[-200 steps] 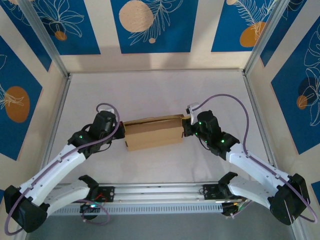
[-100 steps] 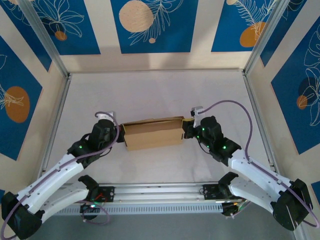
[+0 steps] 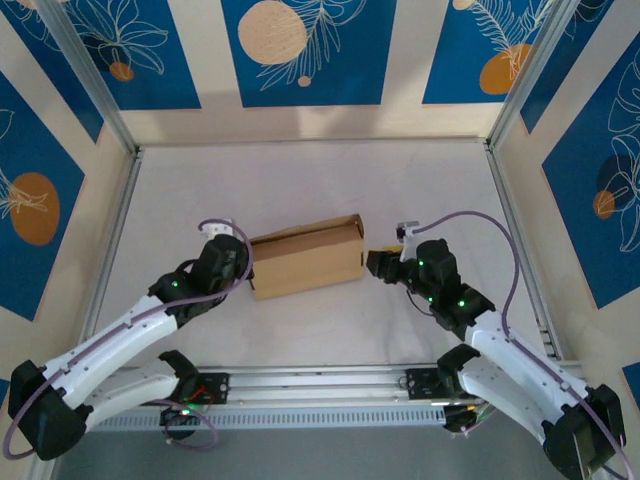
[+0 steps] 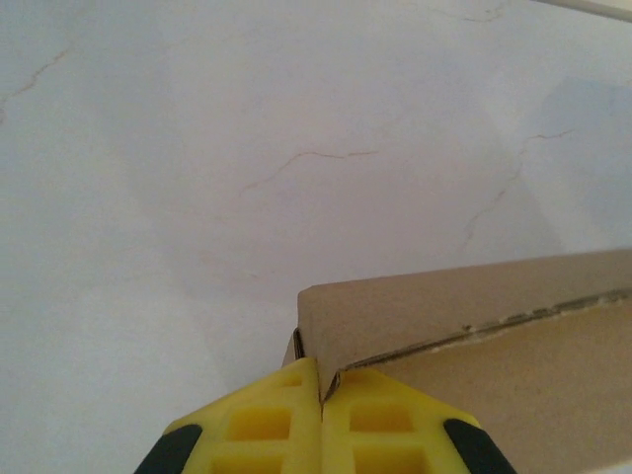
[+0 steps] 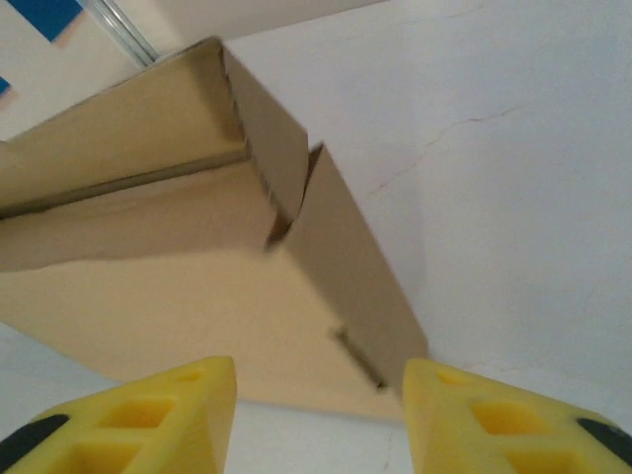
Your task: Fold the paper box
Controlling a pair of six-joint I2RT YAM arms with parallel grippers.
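Top external view shows you the paper box (image 3: 305, 256) lying near the middle of the table (image 3: 300, 180) between the two arms, its long side running left to right at a slight tilt. Your left gripper (image 3: 238, 268) is at the box's left end, and in the left wrist view its yellow fingers (image 4: 257, 425) are pressed together on a thin cardboard corner. Your right gripper (image 3: 373, 265) stands just beside the right end, its fingers (image 5: 148, 405) spread apart and holding nothing.
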